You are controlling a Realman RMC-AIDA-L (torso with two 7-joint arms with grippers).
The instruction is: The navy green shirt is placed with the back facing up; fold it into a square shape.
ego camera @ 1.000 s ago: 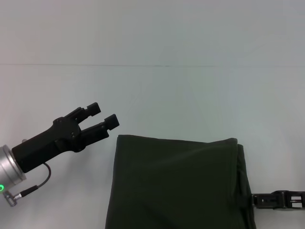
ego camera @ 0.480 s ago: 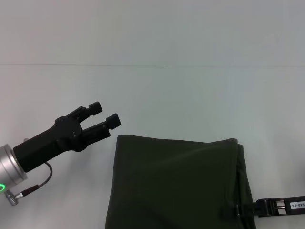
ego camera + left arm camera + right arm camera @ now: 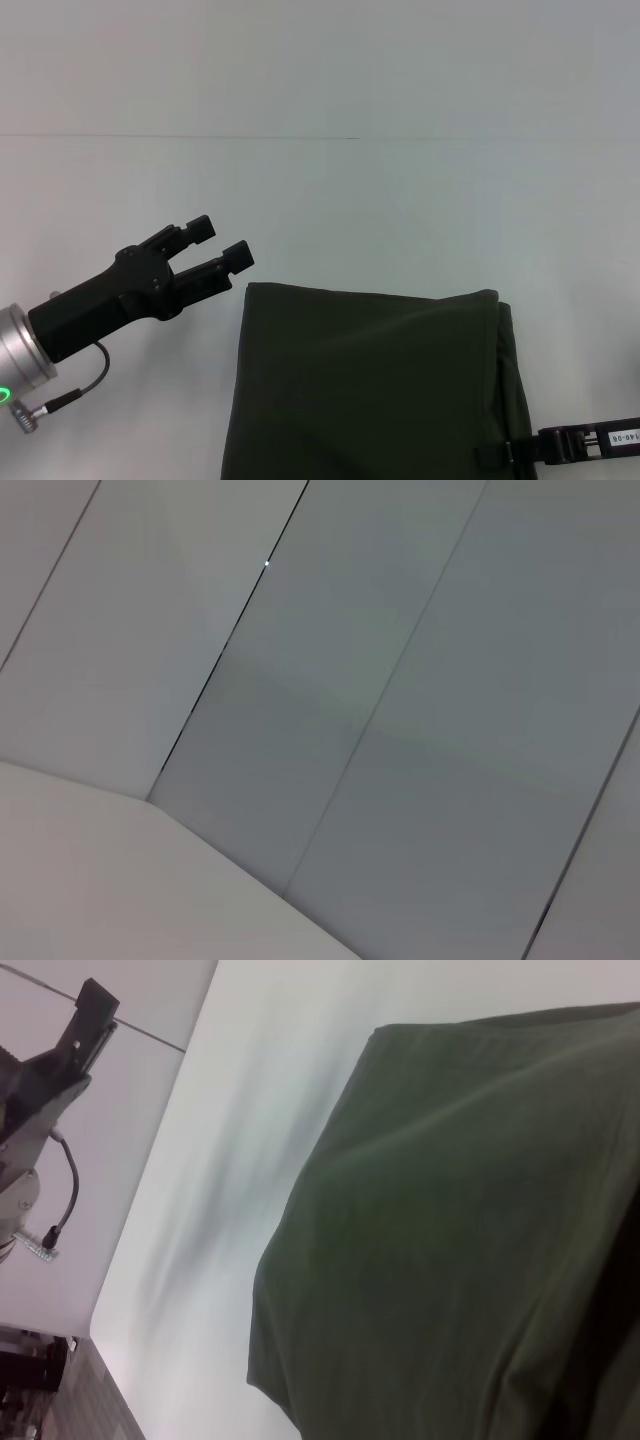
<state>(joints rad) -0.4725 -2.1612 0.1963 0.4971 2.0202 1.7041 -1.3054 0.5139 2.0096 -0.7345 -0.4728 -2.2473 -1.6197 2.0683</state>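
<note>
Head view: shirt (image 3: 370,385) lies folded on the surface (image 3: 400,210). My left claw (image 3: 220,245) hovers open beside it; right claw (image 3: 500,453) low at its edge, grip unclear. Next, judging squareness.

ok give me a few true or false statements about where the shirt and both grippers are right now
1. The navy green shirt lies folded on the table. True.
2. The left gripper holds the shirt's corner. False: it hovers apart from the shirt, fingers open, holding nothing.
3. The right gripper is at the shirt's right edge. True.
4. Pale lettering shows on the shirt's upper side. False: the visible side is plain.
5. The shirt lies fully spread, sleeves out. False: no sleeves show.
</note>
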